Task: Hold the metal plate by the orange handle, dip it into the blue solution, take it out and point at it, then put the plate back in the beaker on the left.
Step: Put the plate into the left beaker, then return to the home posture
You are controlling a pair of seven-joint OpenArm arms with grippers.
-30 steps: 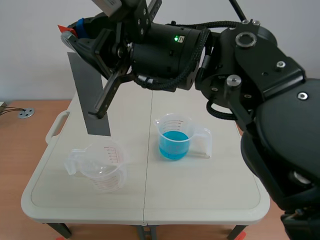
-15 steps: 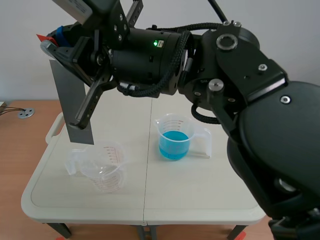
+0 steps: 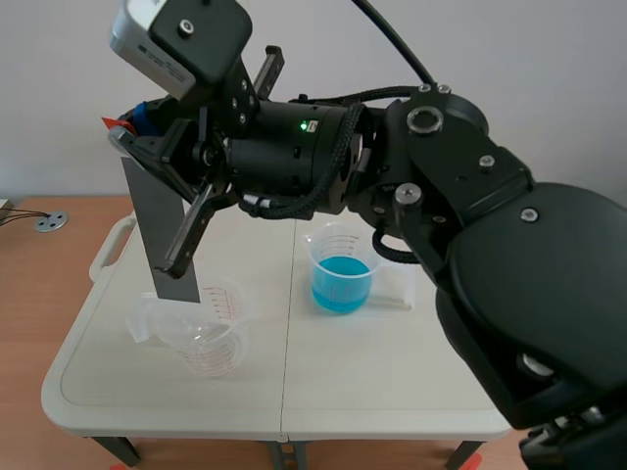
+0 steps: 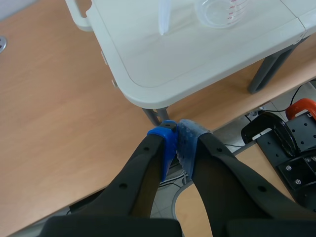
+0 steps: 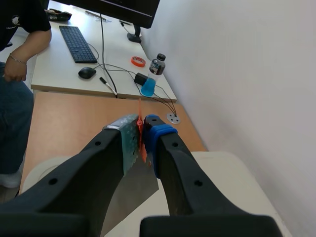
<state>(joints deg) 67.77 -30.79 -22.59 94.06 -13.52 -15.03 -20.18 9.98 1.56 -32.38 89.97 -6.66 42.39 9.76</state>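
My right gripper (image 3: 132, 132) is shut on the orange handle (image 3: 115, 124) of the grey metal plate (image 3: 162, 235). The plate hangs upright, its lower edge at the rim of the empty clear beaker (image 3: 201, 333) on the table's left. The beaker of blue solution (image 3: 343, 272) stands at the middle, right of the plate. In the right wrist view the orange handle (image 5: 141, 138) is pinched between the pads of that gripper (image 5: 142, 129), with the plate (image 5: 133, 190) below them. My left gripper (image 4: 175, 136) is shut on nothing, off the table near its corner.
The white folding table (image 3: 392, 392) has a carry handle (image 3: 110, 247) at its left edge. A grey disc with cables (image 3: 49, 222) lies on the wooden surface beyond. A person (image 5: 19, 54) sits at a desk with a keyboard. Black equipment (image 4: 281, 143) stands on the floor.
The right arm swung the plate left, then back a little, lowering it throughout. Its lower edge has dropped to the empty beaker's rim.
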